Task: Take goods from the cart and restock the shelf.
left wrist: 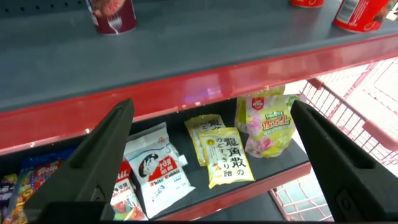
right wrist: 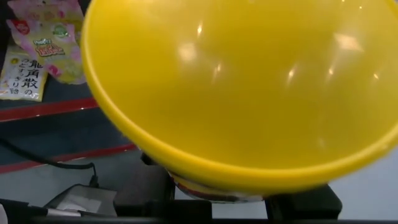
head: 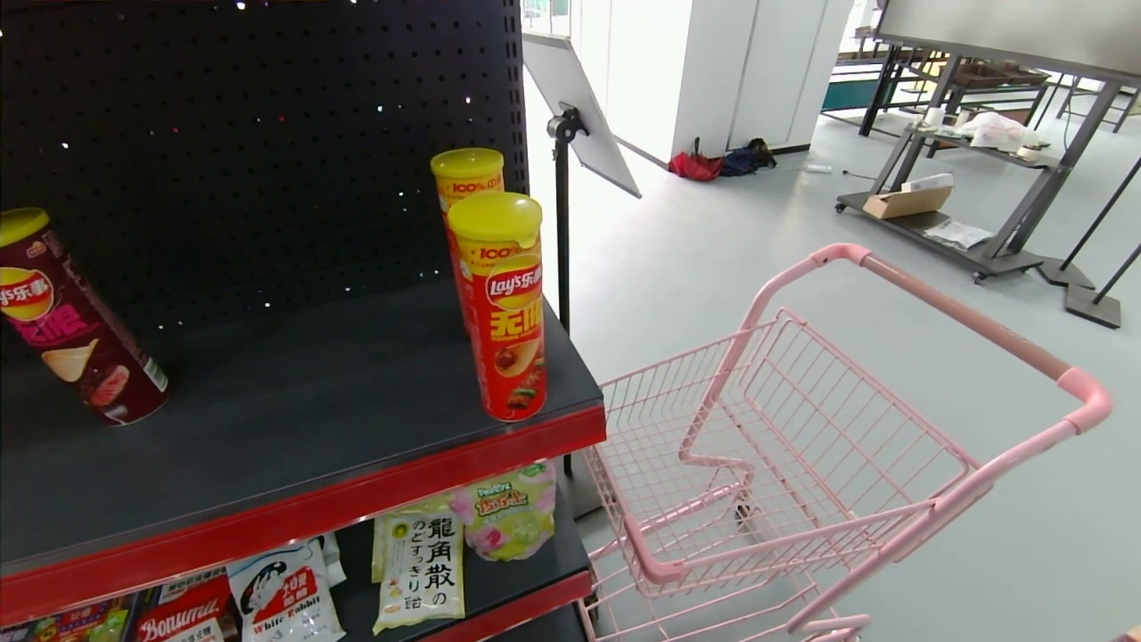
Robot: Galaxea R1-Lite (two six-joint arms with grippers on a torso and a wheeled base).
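Observation:
A chip can with a yellow lid (right wrist: 249, 81) sits right against the right wrist camera, and my right gripper (right wrist: 227, 196) is shut on its body below the lid. On the upper shelf (head: 294, 401) two red chip cans (head: 504, 303) stand one behind the other at the right end. A maroon can (head: 67, 321) stands at the left. The pink cart (head: 802, 428) is to the right of the shelf, its wire basket bare. My left gripper (left wrist: 208, 115) is open with nothing in it, facing the lower shelf's snack bags (left wrist: 227, 158).
The lower shelf holds a yellow bag (head: 419, 571), a pink-green bag (head: 508, 513) and a white bag (head: 285, 593). A tilted board on a pole (head: 562, 178) stands behind the shelf's right end. A metal rack (head: 963, 205) stands far right across open grey floor.

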